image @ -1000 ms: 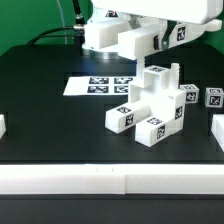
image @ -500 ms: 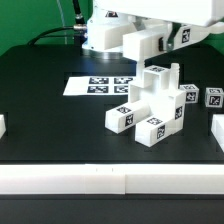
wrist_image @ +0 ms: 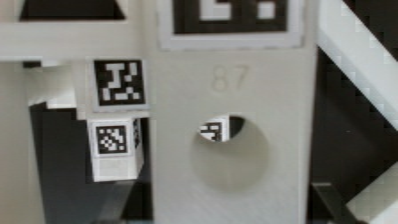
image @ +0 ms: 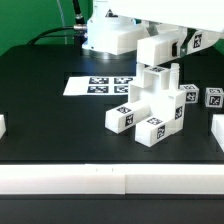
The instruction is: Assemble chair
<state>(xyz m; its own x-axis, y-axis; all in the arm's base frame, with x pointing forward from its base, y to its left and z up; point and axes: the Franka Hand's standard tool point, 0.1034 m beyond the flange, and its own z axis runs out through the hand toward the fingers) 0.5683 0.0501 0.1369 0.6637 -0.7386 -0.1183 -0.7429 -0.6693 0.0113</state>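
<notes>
Marker board is lying at the exterior view's left; beside it the chair is sitting mid-table, running diagonally from front-left to its upright back post, with a loose cube farther right. My gripper is clamping a slab just above that post, and only the wrist view is showing the "87" moulded on it.

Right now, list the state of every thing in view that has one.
gripper: shut on the held part.
held part: off the table, right over the chair assembly; contact unclear.
chair assembly: blocks joined, standing on the table.
loose cube: on the table, apart from the assembly.
marker board: flat on the table.
</notes>
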